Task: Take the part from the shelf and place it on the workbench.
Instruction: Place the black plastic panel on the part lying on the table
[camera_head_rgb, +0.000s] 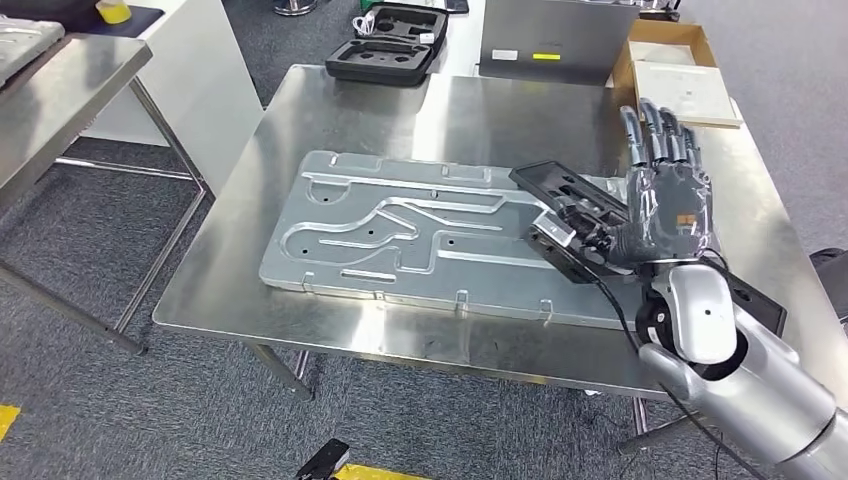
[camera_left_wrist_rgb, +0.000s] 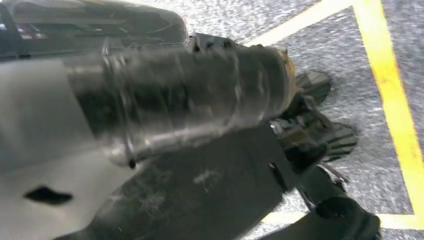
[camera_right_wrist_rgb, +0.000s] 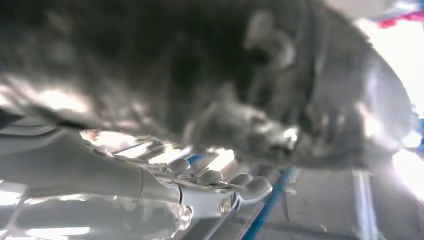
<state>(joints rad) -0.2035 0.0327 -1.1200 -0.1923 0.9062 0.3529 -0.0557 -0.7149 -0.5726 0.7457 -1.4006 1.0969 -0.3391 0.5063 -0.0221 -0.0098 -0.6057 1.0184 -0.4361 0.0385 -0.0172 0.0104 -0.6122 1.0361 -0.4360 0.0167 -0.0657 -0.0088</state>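
The part (camera_head_rgb: 400, 235), a long flat grey metal plate with pressed channels, lies flat on the steel workbench (camera_head_rgb: 330, 100). My right hand (camera_head_rgb: 665, 195) hovers at the plate's right end, fingers straight and spread, pointing away from me, with nothing in them. A long black bar beneath that hand and a black block on its thumb side cover the plate's right edge, so I cannot tell whether it touches. In the right wrist view the hand (camera_right_wrist_rgb: 220, 192) shows pale fingers stretched under a blurred dark mass. My left hand (camera_left_wrist_rgb: 310, 130) hangs over the floor, holding nothing.
A black foam-lined case (camera_head_rgb: 388, 45) and a grey box (camera_head_rgb: 555, 38) stand at the bench's far edge, with a cardboard box (camera_head_rgb: 680, 70) at the far right. A second steel table (camera_head_rgb: 60, 90) stands to the left. Yellow floor lines (camera_left_wrist_rgb: 395, 115) run below the left arm.
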